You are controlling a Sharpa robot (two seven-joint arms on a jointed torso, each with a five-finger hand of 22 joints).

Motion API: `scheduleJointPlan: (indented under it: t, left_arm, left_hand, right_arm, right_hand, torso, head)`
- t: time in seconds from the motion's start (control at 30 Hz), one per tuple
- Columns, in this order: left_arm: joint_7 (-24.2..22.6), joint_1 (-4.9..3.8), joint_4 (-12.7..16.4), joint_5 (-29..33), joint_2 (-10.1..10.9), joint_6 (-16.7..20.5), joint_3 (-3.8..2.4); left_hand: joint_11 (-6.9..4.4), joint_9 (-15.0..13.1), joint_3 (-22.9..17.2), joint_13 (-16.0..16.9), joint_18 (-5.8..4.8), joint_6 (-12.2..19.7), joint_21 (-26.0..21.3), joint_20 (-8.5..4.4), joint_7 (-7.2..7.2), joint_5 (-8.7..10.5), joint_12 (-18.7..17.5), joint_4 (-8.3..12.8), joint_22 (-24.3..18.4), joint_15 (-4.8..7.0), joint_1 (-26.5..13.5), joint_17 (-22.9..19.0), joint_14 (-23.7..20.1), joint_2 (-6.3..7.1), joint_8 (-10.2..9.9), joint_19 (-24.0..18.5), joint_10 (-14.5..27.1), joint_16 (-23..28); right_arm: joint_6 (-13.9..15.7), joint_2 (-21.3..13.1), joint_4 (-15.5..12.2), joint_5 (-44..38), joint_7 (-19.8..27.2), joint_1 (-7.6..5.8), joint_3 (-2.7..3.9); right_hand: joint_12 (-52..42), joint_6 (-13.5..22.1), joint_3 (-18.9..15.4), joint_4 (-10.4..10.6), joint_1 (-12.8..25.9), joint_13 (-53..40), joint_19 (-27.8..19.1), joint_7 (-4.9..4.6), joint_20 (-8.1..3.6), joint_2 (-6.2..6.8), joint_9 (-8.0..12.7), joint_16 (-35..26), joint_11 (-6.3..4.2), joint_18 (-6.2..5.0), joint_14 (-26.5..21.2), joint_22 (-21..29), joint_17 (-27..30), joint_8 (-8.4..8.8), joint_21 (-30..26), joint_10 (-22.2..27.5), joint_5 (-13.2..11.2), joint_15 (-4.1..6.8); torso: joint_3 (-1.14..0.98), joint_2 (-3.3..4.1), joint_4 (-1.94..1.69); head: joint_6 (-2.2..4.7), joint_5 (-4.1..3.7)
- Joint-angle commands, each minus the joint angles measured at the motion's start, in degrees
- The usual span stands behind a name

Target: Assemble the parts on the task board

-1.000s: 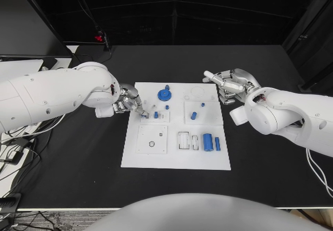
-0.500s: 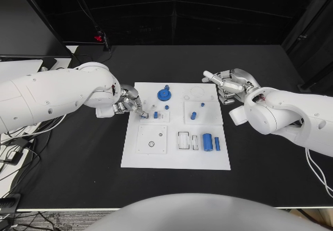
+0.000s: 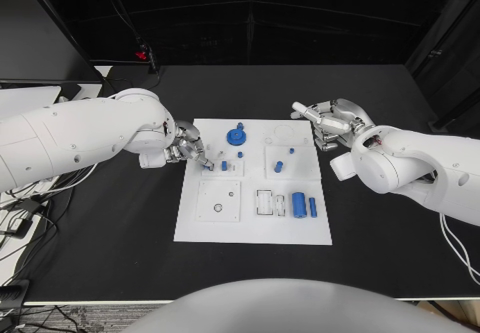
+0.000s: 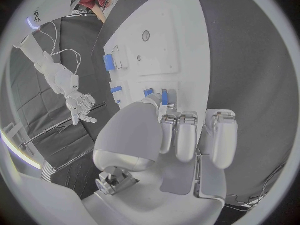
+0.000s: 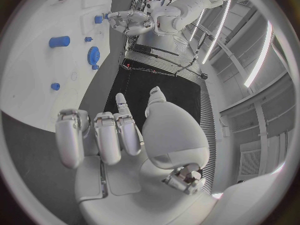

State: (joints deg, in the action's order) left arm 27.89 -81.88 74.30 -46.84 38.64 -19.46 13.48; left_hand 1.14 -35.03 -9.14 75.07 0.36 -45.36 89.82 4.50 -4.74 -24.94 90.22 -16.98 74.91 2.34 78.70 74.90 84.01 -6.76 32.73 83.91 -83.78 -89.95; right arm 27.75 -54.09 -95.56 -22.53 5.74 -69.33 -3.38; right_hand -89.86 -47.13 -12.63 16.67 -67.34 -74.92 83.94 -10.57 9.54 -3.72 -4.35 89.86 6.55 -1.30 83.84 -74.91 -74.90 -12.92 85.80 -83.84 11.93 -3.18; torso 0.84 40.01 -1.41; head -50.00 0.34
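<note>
— White plate, blue pieces: where is everything lying?

— My task board point(image 3: 254, 229) is sitting in the middle of the black table point(image 3: 110, 229). A round blue part point(image 3: 237, 135) is standing near its far edge, a short blue cylinder point(image 3: 279, 166) is lying on a raised tile toward my right, and a larger blue cylinder point(image 3: 298, 203) with a slim blue bar point(image 3: 313, 206) just beside it is resting in the near right area.

— Any writing you can read?

— I am seeing a few letters on a white panel at the rim of my left wrist view, too small for me to make out.

— And your hands?

— My left hand point(image 3: 190, 150) is reaching over the board's left edge, and I am pinching a small blue peg point(image 3: 209, 167) at my fingertips point(image 4: 164, 99), right above a raised tile. Beside it another small blue piece point(image 3: 225, 165) is standing on that tile. My right hand point(image 3: 325, 125) is hovering just off the board's far right corner, holding nothing, fingers loosely apart, well away from the parts.
</note>
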Motion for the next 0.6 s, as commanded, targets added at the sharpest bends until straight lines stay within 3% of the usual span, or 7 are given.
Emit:
scheduleJointPlan:
  t: [0.03,0.6]
  left_arm:
    - [0.3,-0.02,-0.2,-1.9,-0.2,-0.3,-0.02]
    - [1.5,0.12,-0.8,-2.3,-1.1,-2.3,-0.02]
  left_hand:
    - [-0.19,-0.1,-0.2,14.9,-0.36,-0.6,0.2,-0.18,0.22,-0.11,-0.2,0.0,15.1,0.21,0.4,15.1,6.0,-1.09,0.1,6.1,-6.2,0.0]
    - [-0.18,-0.1,-0.3,14.9,-0.36,-0.6,0.2,-0.17,0.21,-0.08,-0.2,0.0,15.1,0.19,-0.3,15.1,6.0,-1.06,0.0,6.1,-6.2,0.0]
  right_arm:
    - [-0.2,0.0,-0.1,-0.1,0.4,-0.08,0.03]
    - [-0.2,0.0,-0.1,-0.1,0.5,-0.08,0.03]
  right_hand:
    - [-0.1,0.4,-0.4,0.0,0.0,-15.1,2.3,0.13,-0.19,-0.35,0.1,0.1,-0.21,-0.14,6.2,-13.2,-15.1,-0.16,-0.2,-6.2,0.4,0.1]
    - [-0.1,0.4,-0.5,0.0,0.0,-15.1,2.3,0.13,-0.19,-0.38,0.1,0.1,-0.21,-0.16,6.2,-13.2,-15.1,-0.28,-0.3,-6.2,0.3,0.1]
  torso:
    - [0.02,0.01,0.0]
    - [0.0,-0.03,0.0]
  head:
    - [0.0,0.02]
    - [0.0,-0.1]
